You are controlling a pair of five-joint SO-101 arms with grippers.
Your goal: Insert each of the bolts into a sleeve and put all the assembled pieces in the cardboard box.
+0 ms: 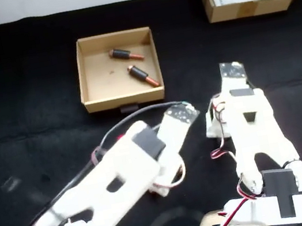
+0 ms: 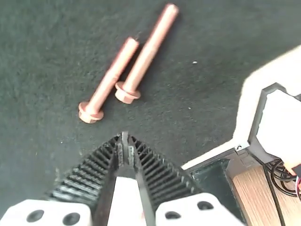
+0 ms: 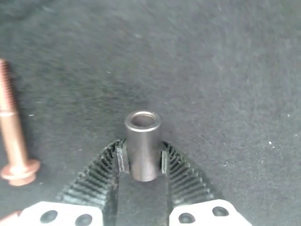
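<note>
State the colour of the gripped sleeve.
The sleeve is dark grey, clearest in the right wrist view.

so the left arm (image 1: 121, 177) is slanted in toward the middle, left gripper (image 2: 124, 143) aimed down, jaws pressed together. The right arm (image 1: 253, 130) stretches straight ahead, right gripper (image 3: 142, 160) pinching a sleeve (image 3: 142, 136) upright.

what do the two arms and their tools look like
Both arms are white shells with black motor blocks and red, black and white cables. The left tool and right tool have black ridged fingers on white bases with screw holes.
</note>
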